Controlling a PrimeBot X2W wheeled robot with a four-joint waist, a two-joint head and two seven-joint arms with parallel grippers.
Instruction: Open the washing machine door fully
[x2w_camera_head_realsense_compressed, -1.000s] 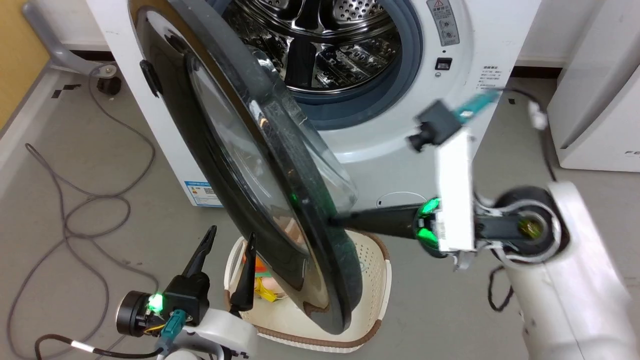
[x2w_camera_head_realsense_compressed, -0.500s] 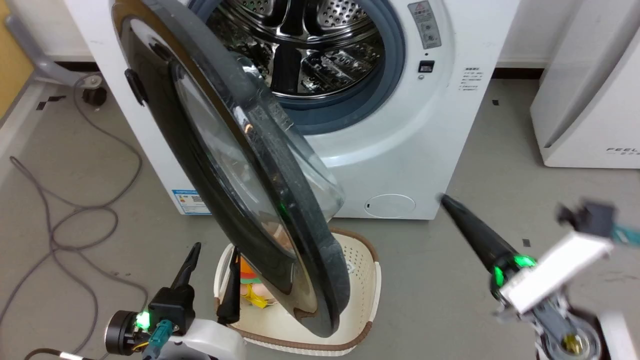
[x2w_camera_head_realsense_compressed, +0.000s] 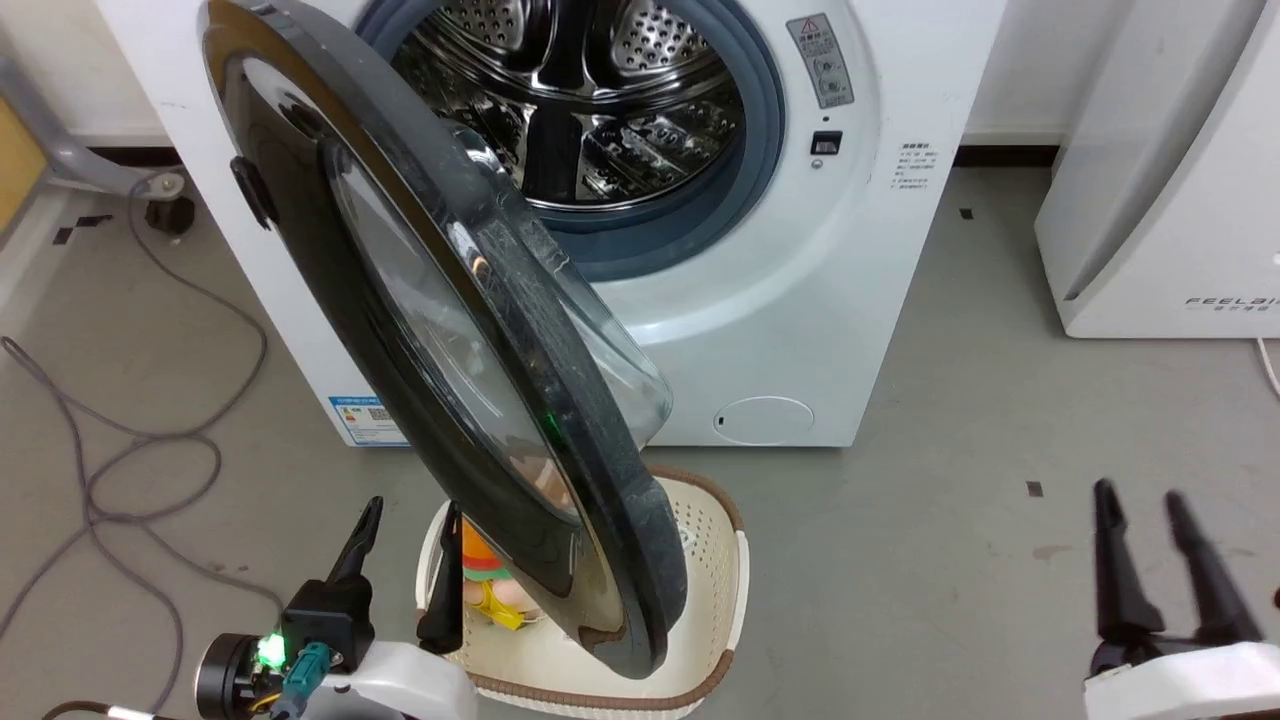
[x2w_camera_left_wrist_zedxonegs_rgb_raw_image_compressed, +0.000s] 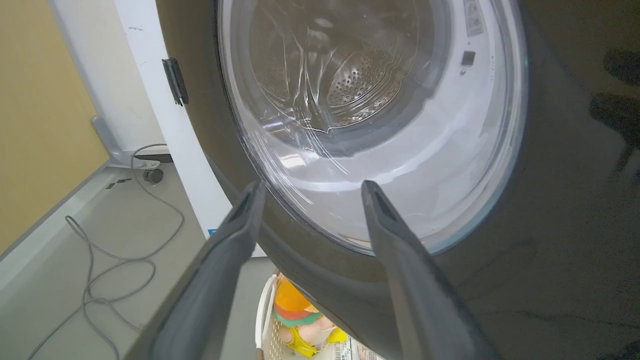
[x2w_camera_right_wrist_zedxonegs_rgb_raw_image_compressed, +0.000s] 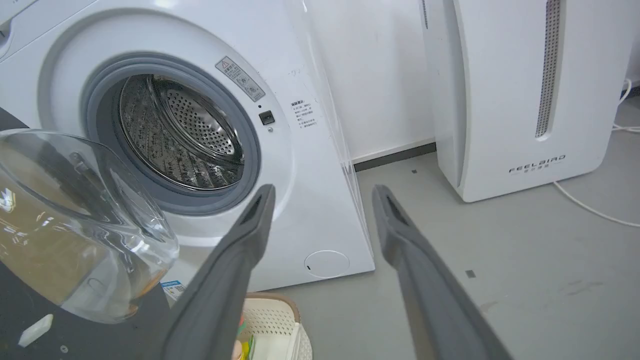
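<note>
Hanging ajar from the left side of the washing machine (x2w_camera_head_realsense_compressed: 880, 300), the one washing machine door (x2w_camera_head_realsense_compressed: 450, 380) is swung out over a single cream laundry basket (x2w_camera_head_realsense_compressed: 722, 560), with a blue energy sticker (x2w_camera_head_realsense_compressed: 365, 420) seen low left. FEELBIRD is read whole on the lone white appliance (x2w_camera_right_wrist_zedxonegs_rgb_raw_image_compressed: 500, 100) in the right wrist view, but is cut by the head view's edge. Both claws are spread and empty: the left gripper (x2w_camera_head_realsense_compressed: 413, 505) near the door's lower rim, the right gripper (x2w_camera_head_realsense_compressed: 1136, 490) well apart at the near right.
</note>
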